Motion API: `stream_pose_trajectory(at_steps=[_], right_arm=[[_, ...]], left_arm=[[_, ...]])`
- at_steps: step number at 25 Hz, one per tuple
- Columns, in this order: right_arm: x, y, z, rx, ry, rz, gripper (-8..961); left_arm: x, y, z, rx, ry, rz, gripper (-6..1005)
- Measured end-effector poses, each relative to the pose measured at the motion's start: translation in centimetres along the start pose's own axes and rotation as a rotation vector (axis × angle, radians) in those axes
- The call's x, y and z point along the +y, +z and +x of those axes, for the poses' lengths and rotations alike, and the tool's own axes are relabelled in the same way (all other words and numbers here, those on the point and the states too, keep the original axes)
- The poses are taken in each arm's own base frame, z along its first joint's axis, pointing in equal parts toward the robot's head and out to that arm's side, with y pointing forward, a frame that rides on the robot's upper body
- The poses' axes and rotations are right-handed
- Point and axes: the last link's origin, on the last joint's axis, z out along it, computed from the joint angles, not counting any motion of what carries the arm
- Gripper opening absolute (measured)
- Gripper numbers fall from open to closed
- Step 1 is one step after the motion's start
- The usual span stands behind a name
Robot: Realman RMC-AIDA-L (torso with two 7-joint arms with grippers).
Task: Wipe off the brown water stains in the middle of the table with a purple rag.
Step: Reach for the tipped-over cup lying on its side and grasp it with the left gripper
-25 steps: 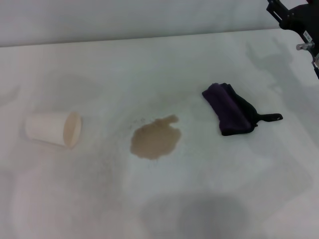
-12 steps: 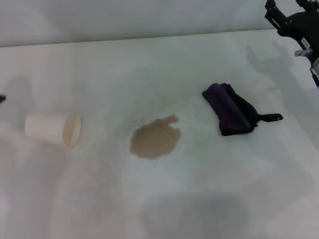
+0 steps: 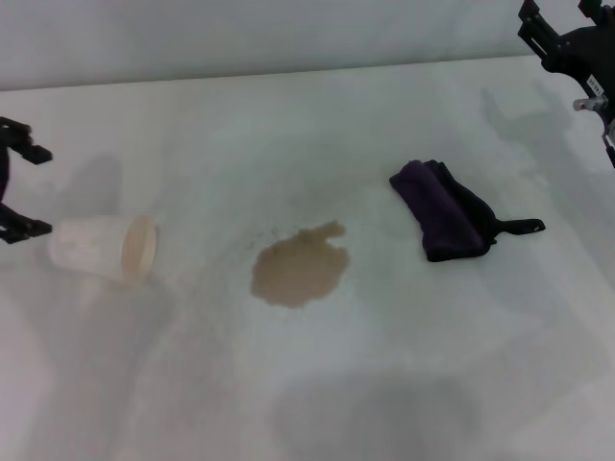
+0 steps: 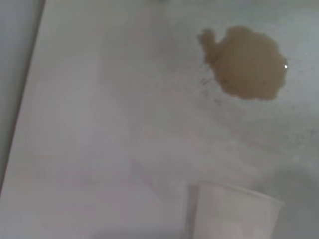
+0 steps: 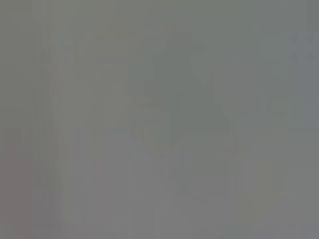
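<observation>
The brown water stains (image 3: pixel 300 267) form one tan puddle with a small lobe in the middle of the white table (image 3: pixel 317 125); the puddle also shows in the left wrist view (image 4: pixel 246 62). The purple rag (image 3: pixel 442 211) lies bunched to the right of the puddle, with a thin black strip sticking out to the right. My left gripper (image 3: pixel 27 190) is open at the left edge, just beyond the closed end of the paper cup. My right gripper (image 3: pixel 557 17) is open and empty at the far right corner, well behind the rag. The right wrist view shows only a grey blur.
A white paper cup (image 3: pixel 101 248) lies on its side at the left, mouth toward the puddle; it also shows in the left wrist view (image 4: pixel 234 211). The table's back edge (image 3: pixel 288 72) runs along the top. Grey shadow patches lie near the front.
My left gripper has come into view from the left edge, up to the cup. My right gripper has come down slightly. Rag, puddle and cup have not moved.
</observation>
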Motion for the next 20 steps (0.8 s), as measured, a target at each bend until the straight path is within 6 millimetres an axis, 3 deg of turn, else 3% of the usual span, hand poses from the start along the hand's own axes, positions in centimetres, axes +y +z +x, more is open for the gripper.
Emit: stream_pose_trajectory(at_steps=[9, 20], right_arm=[[-0.4, -0.2, 0.0, -0.004, 0.008, 0.022, 872], [-0.5, -0.2, 0.0, -0.002, 0.008, 0.024, 871]], left_arm=[[-0.9, 4.0, 0.0, -0.042, 0.07, 0.014, 885], [0.3, 6.9, 1.0, 0.006, 0.124, -0.063, 883]])
